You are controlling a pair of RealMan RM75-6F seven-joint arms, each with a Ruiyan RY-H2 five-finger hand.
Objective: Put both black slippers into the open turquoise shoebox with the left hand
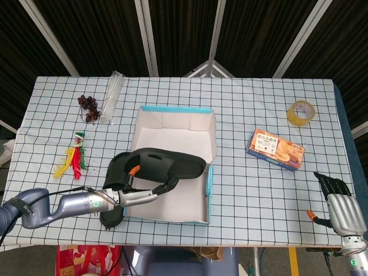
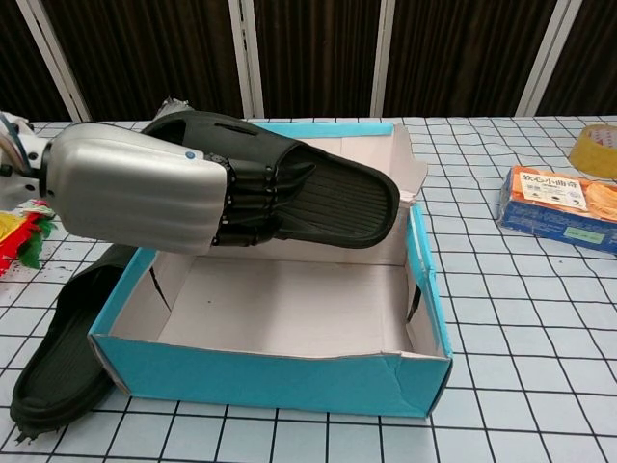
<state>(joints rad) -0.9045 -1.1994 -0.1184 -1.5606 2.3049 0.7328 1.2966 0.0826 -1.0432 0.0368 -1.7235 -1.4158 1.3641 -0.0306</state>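
My left hand has its fingers clamped across the first black slipper, holding it tilted above the open turquoise shoebox, heel past the fingertips toward the far-right wall. If I let go from here, I expect the heel to catch that wall (the sole looks nearly as long as the box). The second slipper lies on the bench below my wrist, against the box. My right hand rests spread, empty.
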